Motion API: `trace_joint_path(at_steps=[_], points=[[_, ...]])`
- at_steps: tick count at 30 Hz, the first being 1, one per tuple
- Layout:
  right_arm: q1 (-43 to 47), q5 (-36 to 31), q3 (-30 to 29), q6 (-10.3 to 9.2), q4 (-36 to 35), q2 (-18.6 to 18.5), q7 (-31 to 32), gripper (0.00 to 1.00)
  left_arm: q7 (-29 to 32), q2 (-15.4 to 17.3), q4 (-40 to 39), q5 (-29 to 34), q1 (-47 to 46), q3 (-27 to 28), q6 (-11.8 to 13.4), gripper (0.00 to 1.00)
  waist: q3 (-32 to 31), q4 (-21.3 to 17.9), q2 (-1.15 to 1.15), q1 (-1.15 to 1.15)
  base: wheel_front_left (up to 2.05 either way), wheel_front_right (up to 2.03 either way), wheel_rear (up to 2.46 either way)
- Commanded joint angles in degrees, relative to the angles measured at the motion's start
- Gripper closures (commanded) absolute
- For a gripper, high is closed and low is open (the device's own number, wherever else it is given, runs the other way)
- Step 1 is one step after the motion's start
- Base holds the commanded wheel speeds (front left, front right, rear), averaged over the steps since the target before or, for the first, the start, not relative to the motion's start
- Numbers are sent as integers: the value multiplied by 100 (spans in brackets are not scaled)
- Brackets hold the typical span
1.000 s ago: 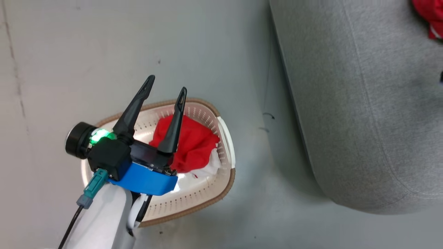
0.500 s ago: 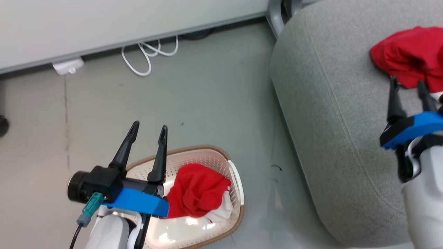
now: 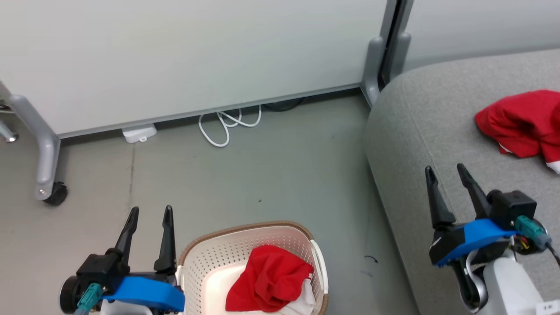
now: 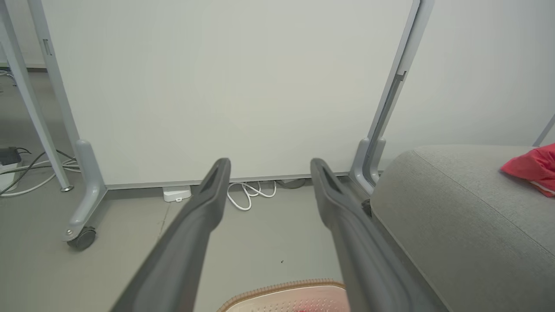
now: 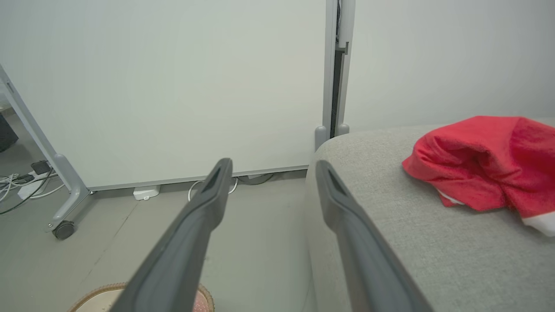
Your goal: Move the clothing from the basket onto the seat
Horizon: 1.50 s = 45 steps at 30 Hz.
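My left claw (image 3: 150, 211) hangs spread and empty just left of the cream perforated plastic basket (image 3: 210, 262) with a textured brown rim. In it lies 1 crumpled bright red soft garment (image 3: 269, 280) with white cloth showing beneath. My right claw (image 3: 444, 169), also spread and holding nothing, points its 2 long dark tapered fingers up over the large grey woven-fabric couch (image 3: 420, 122), where the other rumpled red garment (image 3: 520, 120) rests apart from it.

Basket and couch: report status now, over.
Left gripper open, empty, beside basket; right gripper open, empty, at couch edge. Red garment in basket, second garment on couch. White cable by wall, off the path.
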Motion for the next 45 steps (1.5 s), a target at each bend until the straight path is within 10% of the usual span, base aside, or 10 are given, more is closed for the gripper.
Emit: trace_joint_path(at_steps=[1, 15, 45], points=[[196, -32, 25, 3, -142, 32, 51, 0, -15, 15, 33, 23, 70, 78, -4, 0, -144, 125, 0, 2, 0, 0, 0], [1369, -42, 130, 3, -1252, 291, 478, 0, -15, -100, 17, 142, 524, 355, -6, 0, -547, 490, 0, 2, 0, 0, 0], [1307, 78, 171, 3, -1290, 309, 498, 0, -15, -127, -20, 195, 434, 202, -6, 0, -355, 498, 0, 2, 0, 0, 0]])
